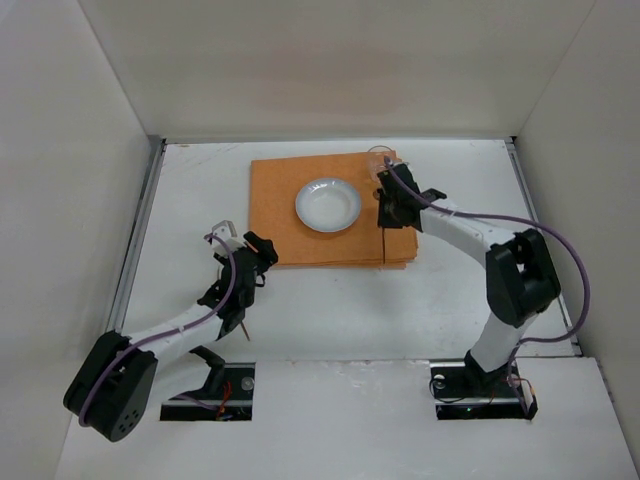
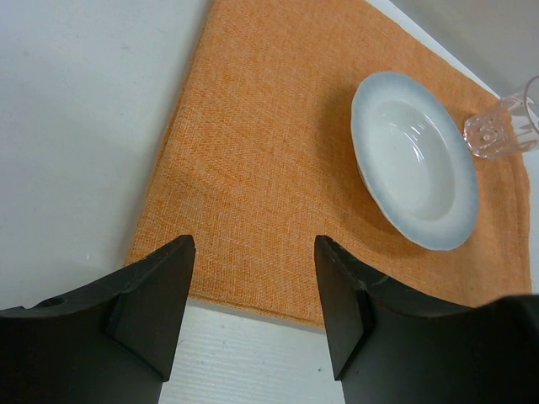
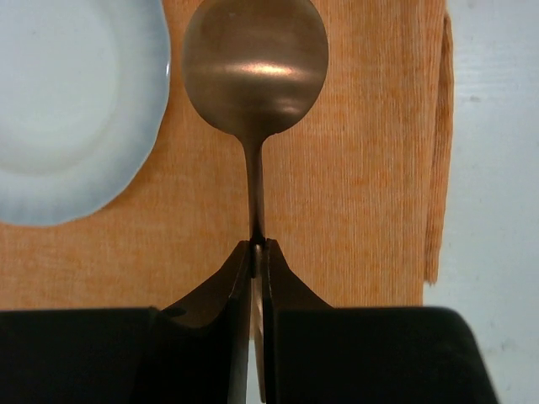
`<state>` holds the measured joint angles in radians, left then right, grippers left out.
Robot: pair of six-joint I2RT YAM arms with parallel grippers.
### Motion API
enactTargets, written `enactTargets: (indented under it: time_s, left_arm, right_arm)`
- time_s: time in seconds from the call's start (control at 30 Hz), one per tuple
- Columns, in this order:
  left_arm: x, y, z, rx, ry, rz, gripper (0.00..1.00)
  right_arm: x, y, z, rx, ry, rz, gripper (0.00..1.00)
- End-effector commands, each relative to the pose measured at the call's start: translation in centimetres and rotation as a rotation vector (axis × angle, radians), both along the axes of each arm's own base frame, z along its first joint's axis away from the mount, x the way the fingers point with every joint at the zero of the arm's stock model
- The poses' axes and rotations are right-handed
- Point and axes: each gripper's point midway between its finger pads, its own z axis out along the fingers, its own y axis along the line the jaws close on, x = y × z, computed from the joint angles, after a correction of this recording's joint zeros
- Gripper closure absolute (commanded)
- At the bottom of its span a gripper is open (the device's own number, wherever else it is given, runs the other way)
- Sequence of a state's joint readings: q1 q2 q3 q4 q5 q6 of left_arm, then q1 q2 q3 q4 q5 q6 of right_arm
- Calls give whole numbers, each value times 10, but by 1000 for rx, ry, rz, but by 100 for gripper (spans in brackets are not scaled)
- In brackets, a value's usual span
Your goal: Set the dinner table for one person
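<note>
Right wrist: right jaws pinch a shiny spoon (image 3: pixel 255 71) over the woven orange mat (image 3: pixel 362 168), near its right edge; left jaws stand wide.

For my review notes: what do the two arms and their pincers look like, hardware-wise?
The left arm and right arm have white links with black joint housings. A purple cable runs along each. The left pincer and right pincer are matte black and wedge-shaped.
</note>
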<state>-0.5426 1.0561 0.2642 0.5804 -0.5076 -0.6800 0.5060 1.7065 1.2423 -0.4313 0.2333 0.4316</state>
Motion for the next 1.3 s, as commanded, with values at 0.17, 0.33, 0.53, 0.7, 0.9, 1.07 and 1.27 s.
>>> enactTargets:
  time_s: [0.17, 0.33, 0.53, 0.7, 0.9, 1.07, 1.27]
  left_arm:
    - [9, -7, 16, -44, -46, -3, 44]
    - [11, -9, 14, -47, -45, -7, 44]
    - [11, -6, 14, -47, -45, -2, 44]
    - [10, -7, 16, -48, -52, -1, 44]
    - [10, -8, 15, -42, -47, -5, 44]
    - [10, -2, 18, -33, -51, 12, 44]
    - [11, 5, 17, 10, -25, 46, 45]
  right_arm:
    - [61, 6, 9, 52, -61, 56, 96]
    - [66, 5, -12, 59, -21, 50, 96]
    - [65, 4, -26, 44, 5, 43, 93]
    - [68, 0, -31, 39, 0, 21, 88]
    - [68, -4, -34, 23, -4, 6, 76]
    - [66, -5, -24, 33, -25, 1, 72]
    - [57, -11, 37, 114, -180, -63, 61]
